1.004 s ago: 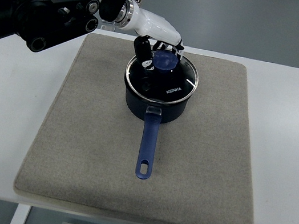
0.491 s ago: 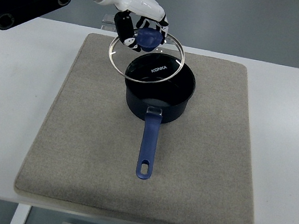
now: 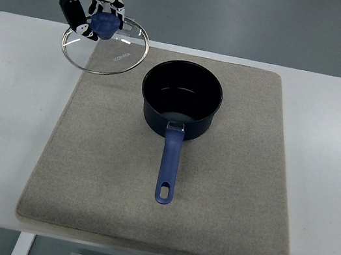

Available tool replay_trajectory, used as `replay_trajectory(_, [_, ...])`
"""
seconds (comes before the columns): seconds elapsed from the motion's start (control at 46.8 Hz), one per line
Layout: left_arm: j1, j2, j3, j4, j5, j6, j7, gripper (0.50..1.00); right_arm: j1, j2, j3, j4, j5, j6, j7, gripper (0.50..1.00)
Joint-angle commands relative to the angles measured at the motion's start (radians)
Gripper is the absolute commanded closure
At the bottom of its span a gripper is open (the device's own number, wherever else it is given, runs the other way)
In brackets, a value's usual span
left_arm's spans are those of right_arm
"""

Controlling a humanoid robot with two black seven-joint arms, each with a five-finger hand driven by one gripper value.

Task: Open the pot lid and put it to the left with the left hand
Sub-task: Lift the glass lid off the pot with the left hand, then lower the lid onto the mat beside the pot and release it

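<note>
A dark blue saucepan (image 3: pixel 181 98) stands uncovered on the grey mat (image 3: pixel 224 196), its long blue handle (image 3: pixel 168 169) pointing toward me. My left hand (image 3: pixel 93 13) comes in from the top left and is shut on the blue knob (image 3: pixel 105 24) of the glass lid (image 3: pixel 108 52). The lid hangs in the air, tilted, over the mat's far left corner and the white table, left of the pot and clear of it. The right arm is out of the picture.
The white table (image 3: pixel 9 106) runs around the mat on every side, with a bare strip at the left. Its front edge lies just below the mat.
The left hand has lifted the lid off the pot and carried it left and slightly up in the picture, from over the pot's rim to over the mat's corner. The pot stayed in place.
</note>
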Motion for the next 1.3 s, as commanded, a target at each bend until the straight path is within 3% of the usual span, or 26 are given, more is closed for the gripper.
replay_trajectory(0.0, [0.039,0.025,0.002,-0.001,0.002,0.001,0.000,1.000,0.000,0.000,-0.001,0.000,0.000,0.000,0.000,0.585])
replay_trajectory(0.171, [0.104,0.048,0.000,0.000,0.002,0.026,-0.002,1.000,0.000,0.000,-0.001,0.000,0.000,0.000,0.000,0.585])
replay_trajectory(0.342, [0.162,0.032,0.002,0.006,0.003,0.120,-0.002,1.000,0.000,0.000,-0.001,0.000,0.000,0.000,0.000,0.585])
replay_trajectory(0.683, [0.208,-0.058,0.005,0.066,0.009,0.139,0.005,1.000,0.000,0.000,0.001,0.000,0.000,0.000,0.000,0.585])
replay_trajectory(0.833, [0.228,-0.086,0.012,0.089,0.014,0.207,0.006,1.000,0.000,0.000,-0.001,0.000,0.000,0.000,0.000,0.585])
replay_trajectory(1.089, [0.228,-0.098,0.017,0.095,0.018,0.205,0.006,1.000,0.000,0.000,0.001,0.000,0.000,0.000,0.000,0.585])
replay_trajectory(1.175, [0.228,-0.098,0.017,0.094,0.018,0.205,0.006,0.877,0.000,0.000,-0.001,0.000,0.000,0.000,0.000,0.585])
replay_trajectory(1.282, [0.228,-0.098,0.017,0.097,0.017,0.204,0.006,0.785,0.000,0.000,-0.001,0.000,0.000,0.000,0.000,0.585])
